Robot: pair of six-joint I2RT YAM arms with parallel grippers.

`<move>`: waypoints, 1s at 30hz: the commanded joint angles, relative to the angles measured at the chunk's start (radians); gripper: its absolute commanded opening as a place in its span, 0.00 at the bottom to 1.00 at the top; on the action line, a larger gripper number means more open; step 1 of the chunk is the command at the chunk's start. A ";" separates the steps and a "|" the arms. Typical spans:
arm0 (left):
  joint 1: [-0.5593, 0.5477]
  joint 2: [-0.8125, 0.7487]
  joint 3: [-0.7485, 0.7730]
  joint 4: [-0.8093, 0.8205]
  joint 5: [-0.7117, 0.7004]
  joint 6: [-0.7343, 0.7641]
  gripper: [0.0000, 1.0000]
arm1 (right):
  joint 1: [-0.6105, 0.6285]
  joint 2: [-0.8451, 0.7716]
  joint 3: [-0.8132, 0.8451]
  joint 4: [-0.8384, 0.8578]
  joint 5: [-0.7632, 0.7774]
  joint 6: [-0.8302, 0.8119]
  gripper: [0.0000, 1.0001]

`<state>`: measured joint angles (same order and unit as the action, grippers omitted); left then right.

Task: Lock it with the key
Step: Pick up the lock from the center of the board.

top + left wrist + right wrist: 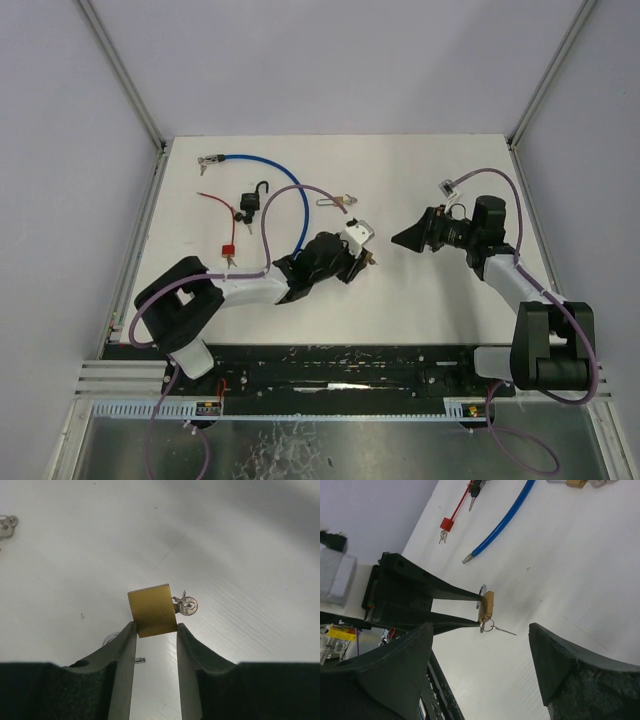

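Left arm (250, 288) stretches from its base toward table centre, forearm low, wrist angled right. Left gripper (155, 630) has both fingertips pinching the lower edge of a brass padlock (151, 610), jaws narrow. Right arm (510, 275) bends in from the right side, wrist pointing left at the left gripper. Right gripper (405, 240) has jaws spread wide, nothing between them, tips near the left gripper but apart.

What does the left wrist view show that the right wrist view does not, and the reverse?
Only the left wrist view shows the broad flat face of the brass padlock. Only the right wrist view shows the blue cable, a red block and the right pincer, open. Both show the padlock clamped in the left pincer, with the key in it.
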<state>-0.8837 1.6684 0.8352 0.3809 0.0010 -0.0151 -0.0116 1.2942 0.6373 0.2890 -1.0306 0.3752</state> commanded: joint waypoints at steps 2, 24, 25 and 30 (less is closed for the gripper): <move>-0.046 -0.045 -0.036 0.280 -0.070 0.078 0.01 | 0.039 0.053 0.045 -0.009 -0.005 -0.002 0.79; -0.121 -0.004 -0.005 0.287 -0.110 0.127 0.00 | 0.180 0.168 0.121 -0.147 0.024 -0.111 0.42; -0.122 -0.002 -0.001 0.283 -0.114 0.128 0.00 | 0.182 0.169 0.124 -0.151 0.025 -0.113 0.37; -0.128 0.003 0.010 0.271 -0.132 0.133 0.02 | 0.194 0.181 0.145 -0.184 0.022 -0.127 0.16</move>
<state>-1.0019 1.6600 0.8040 0.5869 -0.0929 0.0917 0.1669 1.4654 0.7280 0.1326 -1.0073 0.2768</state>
